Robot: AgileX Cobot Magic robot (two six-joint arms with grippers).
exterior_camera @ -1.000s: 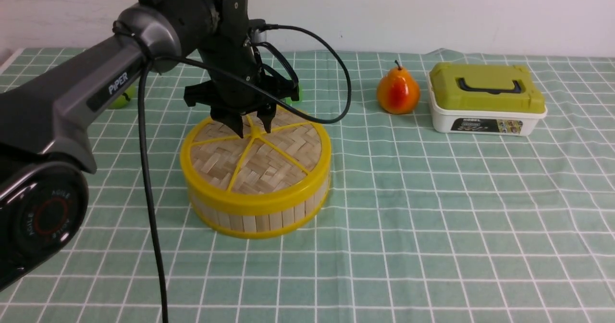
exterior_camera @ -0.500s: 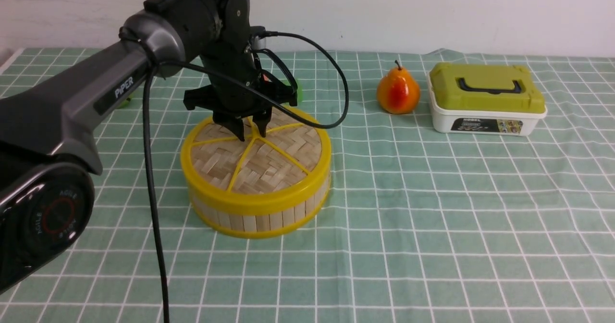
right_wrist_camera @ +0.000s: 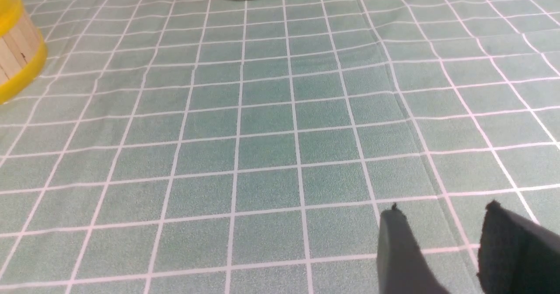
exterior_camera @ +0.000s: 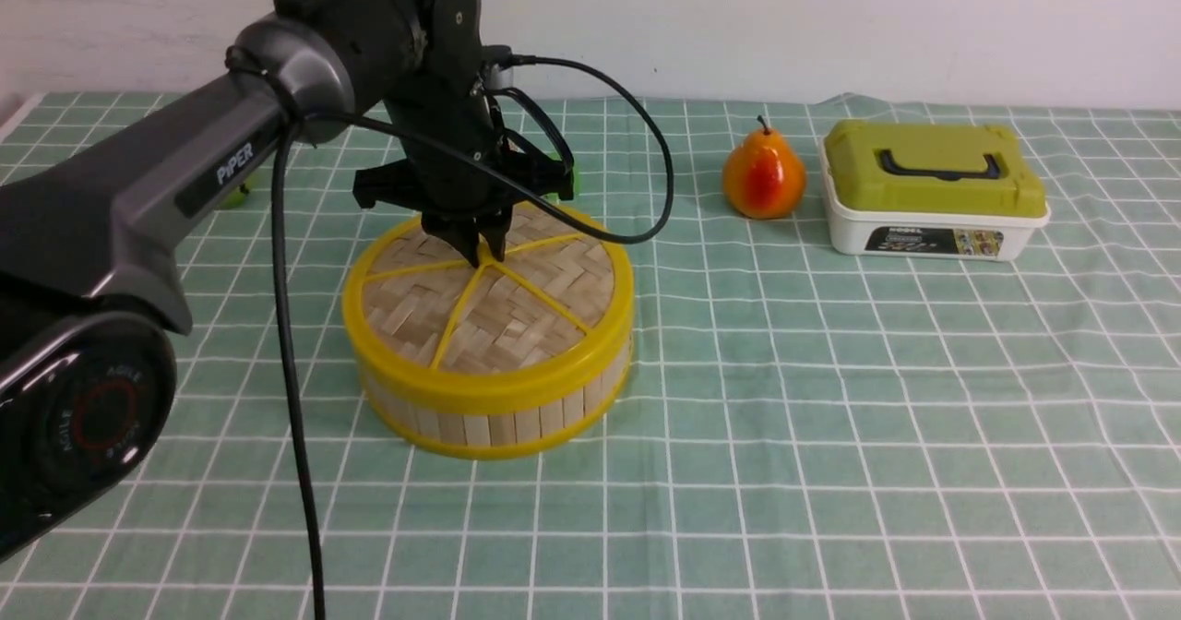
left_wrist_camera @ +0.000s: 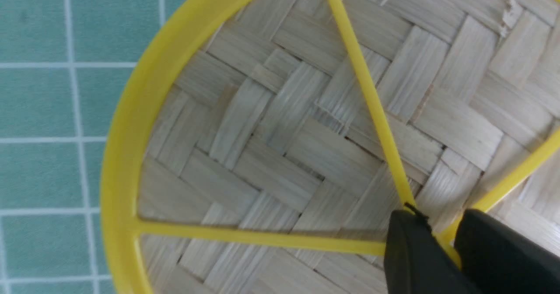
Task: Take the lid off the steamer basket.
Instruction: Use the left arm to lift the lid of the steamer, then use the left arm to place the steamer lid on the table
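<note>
Here, left arm reaching forward, left tool pointing down, pinched on lid knob.

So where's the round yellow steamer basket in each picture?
Front view: the steamer basket sits left of centre, lid on, left claw at the lid's middle.
Left wrist view: only the lid shows, filling most of the picture; the basket itself is hidden beneath.
Right wrist view: a slice of its slatted wall at the picture's edge, far from the right claw.
Shared landmark: the green checked tablecloth.
</note>
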